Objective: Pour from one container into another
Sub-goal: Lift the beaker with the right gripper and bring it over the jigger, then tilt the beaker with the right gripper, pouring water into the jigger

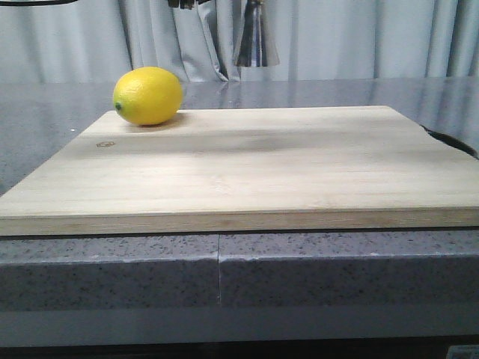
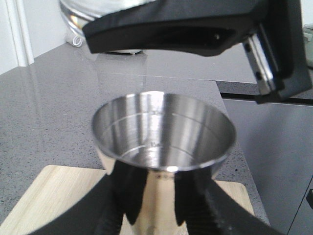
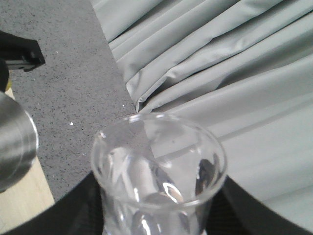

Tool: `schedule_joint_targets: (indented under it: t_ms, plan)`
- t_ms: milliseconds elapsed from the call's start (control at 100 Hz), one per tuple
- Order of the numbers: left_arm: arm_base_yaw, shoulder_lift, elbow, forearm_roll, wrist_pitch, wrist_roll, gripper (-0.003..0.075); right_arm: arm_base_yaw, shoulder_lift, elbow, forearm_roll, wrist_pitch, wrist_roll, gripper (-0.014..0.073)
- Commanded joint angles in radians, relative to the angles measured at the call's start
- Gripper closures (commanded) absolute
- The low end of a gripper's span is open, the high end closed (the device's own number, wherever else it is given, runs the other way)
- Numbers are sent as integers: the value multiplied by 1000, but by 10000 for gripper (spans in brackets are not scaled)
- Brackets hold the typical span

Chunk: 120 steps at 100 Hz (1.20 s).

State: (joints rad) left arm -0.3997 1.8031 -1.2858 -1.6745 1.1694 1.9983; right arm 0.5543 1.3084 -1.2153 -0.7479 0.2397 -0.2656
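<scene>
above the cutting board (image 1: pixel 247 168), at the front view's top edge, only the steel jigger's (image 1: pixel 255 37) lower cone shows, both arms cut off; lemon (image 1: pixel 148 95) rests on the board's far left corner; left wrist view looks into the jigger's cup, left gripper (image 2: pixel 156 196) fingers clamped around its waist; right wrist view shows the glass beaker (image 3: pixel 159 176) held in the right gripper (image 3: pixel 156 215), lip near the jigger; contents hard to make out.
</scene>
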Motion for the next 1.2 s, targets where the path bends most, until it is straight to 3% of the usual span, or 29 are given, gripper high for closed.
schedule_joint_targets:
  t_ms: [0,210,1190]
  plan:
    - [-8,-52,-23,-83,100,-6,483,2,-27,-39,-45,-70,-10,321]
    - [-8,-52,-23,-83,100,-6,483,25,-27,-39,-121,-70,-10,321]
    - [-8,-52,-23,-83,100,-6,483,24,-27,-39,-230,-121,-10,321]
